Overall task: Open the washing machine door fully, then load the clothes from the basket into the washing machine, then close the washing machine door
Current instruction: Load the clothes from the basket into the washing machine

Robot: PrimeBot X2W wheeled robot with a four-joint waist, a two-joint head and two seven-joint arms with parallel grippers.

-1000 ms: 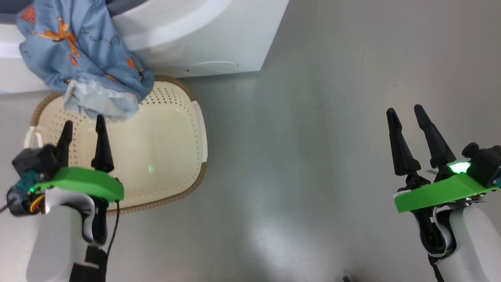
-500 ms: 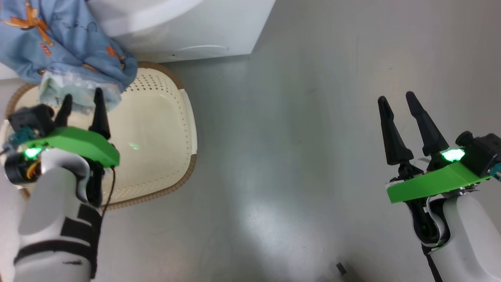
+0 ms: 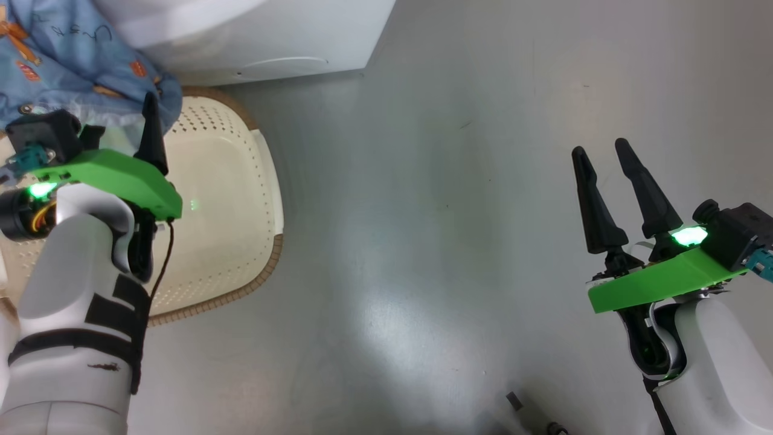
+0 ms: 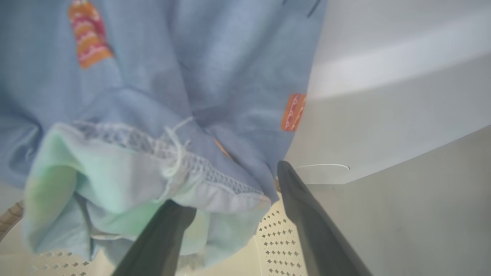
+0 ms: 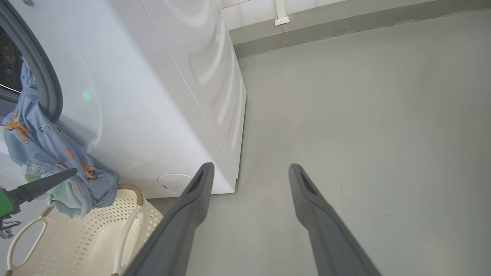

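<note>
1. Fingers of your left gripper (image 4: pixel 232 186): spread wide, clamped on nothing. One tip shows bare; the other tip is hidden under a hem (image 4: pixel 215 180).
2. Garment (image 4: pixel 161 96), blue with orange prints: its loose lower end lies straight ahead of those fingers, with the hem lying across the gap between them. Touching or just short, you cannot tell.
3. Basket (image 3: pixel 241 127): right beneath that hanging end, set close against the washer's foot.
4. Washer (image 5: pixel 153 96): the garment hangs from the grey-rimmed mouth (image 5: pixel 50 86) down the white front, so its long axis runs up and down that face. The top end is caught at the mouth and the bottom end is above the basket's far edge.
5. Judgement: the load is half in, half out. Your next move likely turns on closing over the hem, then carrying it up along that axis into the mouth.
6. Right gripper (image 3: pixel 600 148): fingers likewise spread, holding nothing, over bare floor (image 3: pixel 453 211), well apart from the garment. Your left arm is plainly the nearer.
</note>
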